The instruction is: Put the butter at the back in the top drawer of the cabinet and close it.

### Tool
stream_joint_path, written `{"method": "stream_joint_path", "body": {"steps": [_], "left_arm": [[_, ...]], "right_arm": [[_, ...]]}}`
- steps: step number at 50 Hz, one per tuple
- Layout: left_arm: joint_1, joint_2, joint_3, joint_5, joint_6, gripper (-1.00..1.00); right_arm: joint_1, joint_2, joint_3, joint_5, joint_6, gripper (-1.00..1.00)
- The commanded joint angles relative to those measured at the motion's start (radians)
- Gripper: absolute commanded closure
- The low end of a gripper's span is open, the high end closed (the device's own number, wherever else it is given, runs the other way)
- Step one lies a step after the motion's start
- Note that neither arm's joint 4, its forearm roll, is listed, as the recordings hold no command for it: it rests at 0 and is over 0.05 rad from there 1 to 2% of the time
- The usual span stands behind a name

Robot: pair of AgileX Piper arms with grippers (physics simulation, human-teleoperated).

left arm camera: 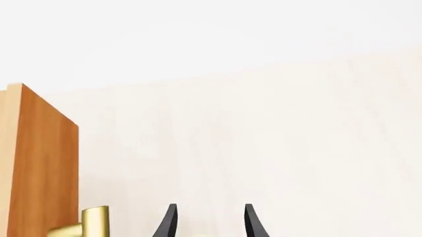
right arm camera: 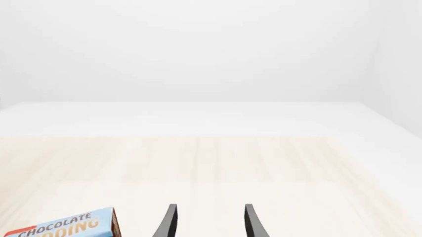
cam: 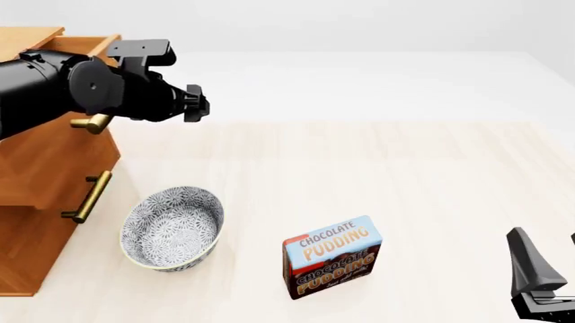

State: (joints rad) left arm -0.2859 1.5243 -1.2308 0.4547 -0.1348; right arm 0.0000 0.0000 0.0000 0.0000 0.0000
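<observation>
The butter is out of view in all three views. At the left edge stands the orange-brown cabinet (cam: 40, 175), with its top drawer (cam: 88, 46) pulled out a little; my left arm covers most of that drawer's front and inside. The drawer's brass handle (cam: 91, 123) pokes out below the arm. My left gripper (cam: 190, 104) hangs just right of the drawer, open and empty. In the left wrist view its fingers (left arm camera: 209, 222) are apart beside the handle (left arm camera: 96, 221) and the drawer front (left arm camera: 43, 168). My right gripper (cam: 553, 262) is low at the front right, open and empty (right arm camera: 209, 222).
A patterned grey bowl (cam: 172, 227) stands on the table in front of the cabinet. A blue-and-brown Chocolate Pudding box (cam: 332, 256) stands upright near the front middle, its corner showing in the right wrist view (right arm camera: 63, 228). The bottom drawer's handle (cam: 88, 196) juts out.
</observation>
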Motion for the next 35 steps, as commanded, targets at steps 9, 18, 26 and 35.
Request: {"method": "stream_joint_path", "body": {"steps": [9, 18, 26, 35], "left_arm": [[0.071, -0.040, 0.046, 0.005, 0.024, -1.00], [0.113, -0.062, 0.079, -0.004, 0.027, -1.00], [0.142, -0.082, 0.103, -0.012, 0.028, -1.00], [0.186, -0.114, 0.131, -0.012, 0.034, -1.00]], "right_arm": [[0.000, 0.000, 0.000, 0.000, 0.000, -1.00], [0.000, 0.000, 0.000, 0.000, 0.000, -1.00], [0.000, 0.000, 0.000, 0.000, 0.000, -1.00], [0.000, 0.000, 0.000, 0.000, 0.000, -1.00]]}}
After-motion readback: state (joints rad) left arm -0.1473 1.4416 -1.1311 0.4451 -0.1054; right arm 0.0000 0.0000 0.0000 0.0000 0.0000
